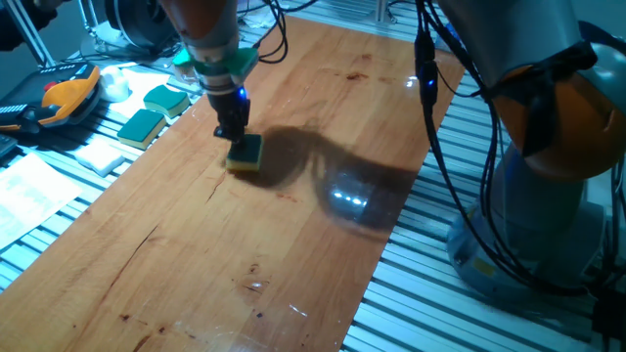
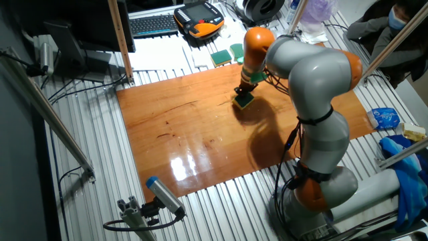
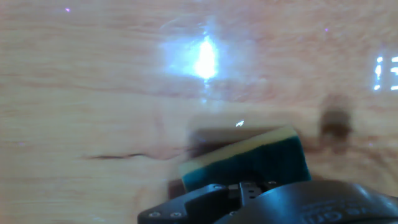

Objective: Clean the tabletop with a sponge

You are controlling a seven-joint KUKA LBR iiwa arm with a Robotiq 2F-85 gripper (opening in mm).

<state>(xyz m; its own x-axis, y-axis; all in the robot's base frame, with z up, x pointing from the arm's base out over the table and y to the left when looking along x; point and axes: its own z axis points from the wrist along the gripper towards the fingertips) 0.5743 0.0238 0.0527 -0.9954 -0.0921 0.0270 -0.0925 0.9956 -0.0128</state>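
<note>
1. One fixed view: gripper (image 1: 234, 132) points straight down, jaws clamped on the sponge (image 1: 245, 154), green side up, yellow foam pressed on the tabletop (image 1: 293, 205). Sponge sits near the board's left long edge, toward the far end. Wide bare board lies toward the camera and to the right. Off that left edge, on the ribbed aluminium frame (image 1: 421, 284): two spare green sponges (image 1: 155, 112), a white foam block (image 1: 101, 156), an orange-grey pendant (image 1: 61, 98). No legible writing.
2. The other fixed view: arm (image 2: 314, 87) reaches over the board from the right side; sponge (image 2: 245, 100) lies close to the far edge, right of centre. Most of the board's near and left area is open. Glossy wood shows lamp glare near the front edge. Keyboard (image 2: 155, 25) and pendant (image 2: 199, 18) lie beyond the far edge; labels unreadable.
3. Hand view: blurred. Sponge (image 3: 261, 158) is at the fingers, green top, yellow edge, on pale-looking wood with one bright reflection and a dark grain streak. Jaw contact itself is not resolvable here.
</note>
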